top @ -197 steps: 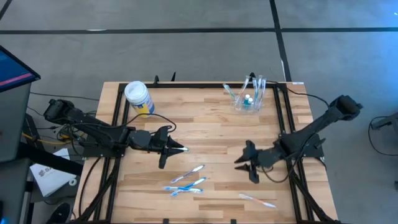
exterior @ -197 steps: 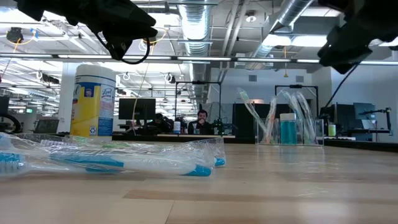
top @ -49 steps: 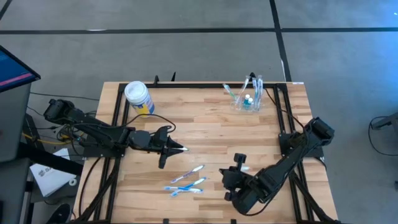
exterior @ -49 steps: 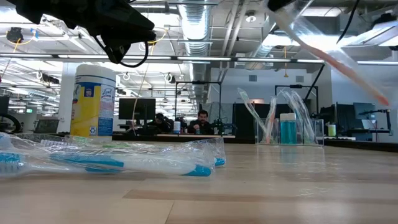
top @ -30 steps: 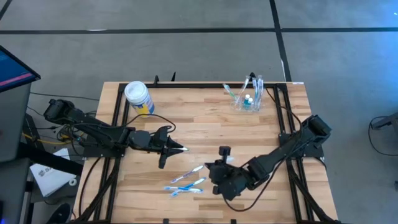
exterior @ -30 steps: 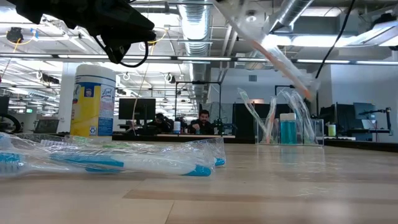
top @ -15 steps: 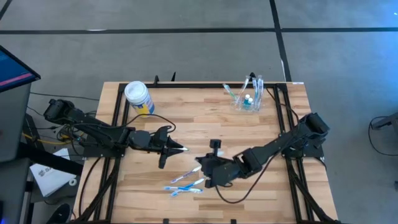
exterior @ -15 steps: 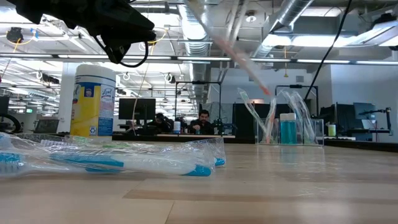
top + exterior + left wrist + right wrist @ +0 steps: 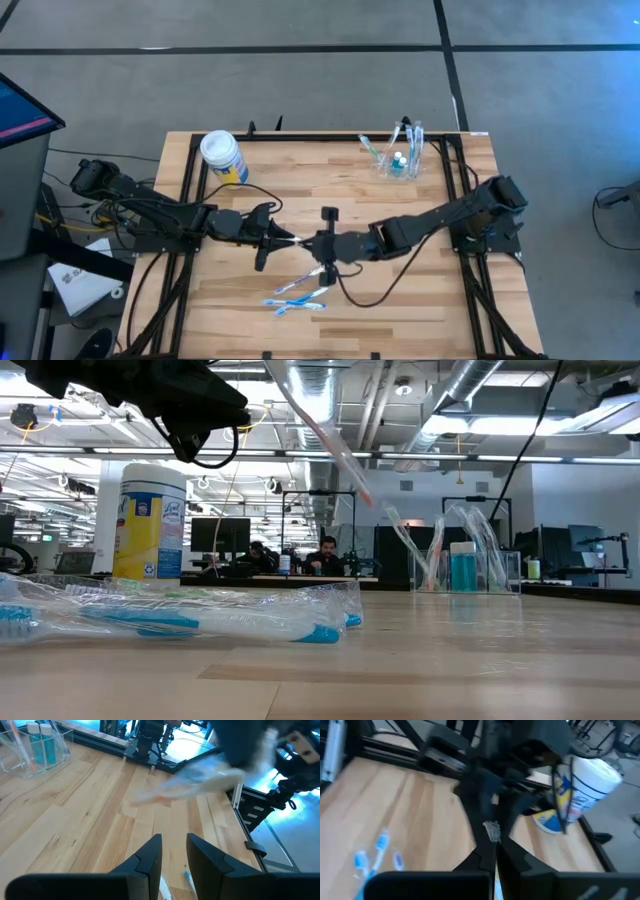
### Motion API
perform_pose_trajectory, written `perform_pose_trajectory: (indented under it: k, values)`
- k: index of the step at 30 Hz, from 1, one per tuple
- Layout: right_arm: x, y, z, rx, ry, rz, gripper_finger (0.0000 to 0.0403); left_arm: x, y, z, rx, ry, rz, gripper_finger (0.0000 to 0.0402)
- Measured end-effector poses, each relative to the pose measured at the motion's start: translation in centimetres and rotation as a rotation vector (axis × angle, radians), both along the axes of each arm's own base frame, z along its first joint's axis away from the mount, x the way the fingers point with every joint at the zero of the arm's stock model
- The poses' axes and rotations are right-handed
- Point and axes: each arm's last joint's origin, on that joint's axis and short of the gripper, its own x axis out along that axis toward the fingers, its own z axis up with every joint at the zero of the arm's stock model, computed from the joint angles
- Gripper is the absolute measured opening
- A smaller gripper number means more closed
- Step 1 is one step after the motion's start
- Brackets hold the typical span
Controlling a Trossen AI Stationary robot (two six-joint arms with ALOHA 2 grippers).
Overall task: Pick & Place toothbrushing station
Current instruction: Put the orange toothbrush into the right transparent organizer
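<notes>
Mid-worktop, the right end effector [image 9: 318, 246], clamped on a wrapped toothbrush [image 9: 325, 432], meets the part-open left end effector [image 9: 285, 239].

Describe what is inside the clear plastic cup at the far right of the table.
The clear cup holds several wrapped toothbrushes leaning outward and two small bottles of blue liquid. Their lower ends overlap, so the exact number of brushes cannot be told.

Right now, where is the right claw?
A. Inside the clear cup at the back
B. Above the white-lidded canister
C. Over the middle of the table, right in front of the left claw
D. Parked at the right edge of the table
C: seen from above, the right claw reaches across to the middle of the table, facing the left claw with a wrapped toothbrush pinched in it.
</notes>
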Motion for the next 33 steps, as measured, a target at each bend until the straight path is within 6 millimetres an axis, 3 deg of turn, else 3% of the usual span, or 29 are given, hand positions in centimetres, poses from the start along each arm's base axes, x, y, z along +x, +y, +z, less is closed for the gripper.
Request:
perform_pose_trajectory:
  k: [11,22,33]
  values:
    - [0.3,-3.6,2.1,0.045,-0.063,0.054,0.0000,0.0,0.0,-0.1,0.001,0.006,-0.003,0.0085]
    - [1.3,-7.6,2.5,0.127,-0.100,0.141,0.0000,0.0,-0.1,-0.1,-0.005,0.009,-0.025,0.0085]
    - [1.5,-11.7,2.4,0.157,-0.091,0.072,0.0000,-0.2,-0.5,-0.1,-0.005,0.009,-0.046,0.0085]
